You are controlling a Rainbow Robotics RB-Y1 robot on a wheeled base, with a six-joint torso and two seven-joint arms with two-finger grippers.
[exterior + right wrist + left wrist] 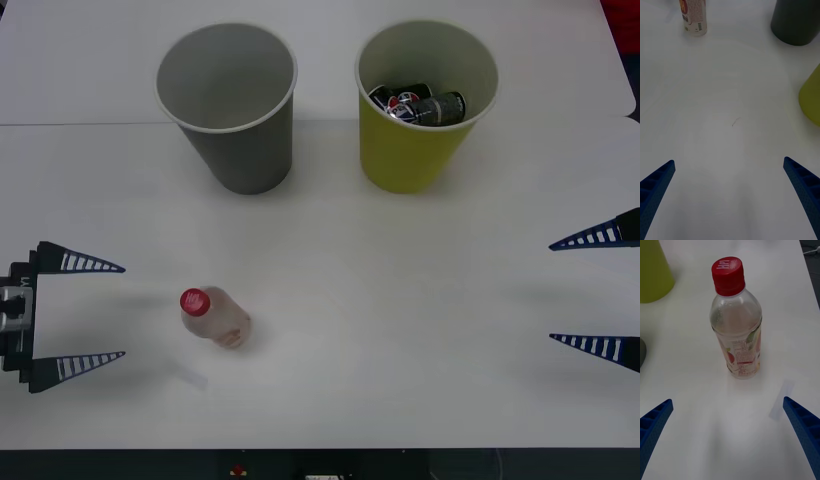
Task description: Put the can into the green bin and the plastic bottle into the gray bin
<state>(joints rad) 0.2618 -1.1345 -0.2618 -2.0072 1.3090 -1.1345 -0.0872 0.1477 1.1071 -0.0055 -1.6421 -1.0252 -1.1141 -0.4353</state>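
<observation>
Two grippers stand wide apart at the edges of the surface, both with jaws spread full and holding nothing. The left gripper (122, 312) sits low at the robot's left, its jaws aimed across the surface at the plastic bottle (213, 317), which stands upright just ahead of the fingertips and between their lines; from where I stand this reads as the line-up for a side grasp on the bottle's body, not yet closed. Its wrist view confirms it: the bottle is centred between the two blue fingers (655, 423), red cap up, label facing the camera, nothing touching it. The right gripper (552, 292) waits at the robot's right edge, well apart from everything (idle, in my judgement).

The gray bin (230, 110) stands upright at the back left, apparently empty, so the bottle's half of the task is outstanding. The green bin (422, 110) stands beside it to the right, apart from it, with dark cans (418, 104) lying inside; that half appears complete.

The surface (400, 300) is white and plain, with a faint seam running across it behind the bins. A dark strip borders its near edge.
</observation>
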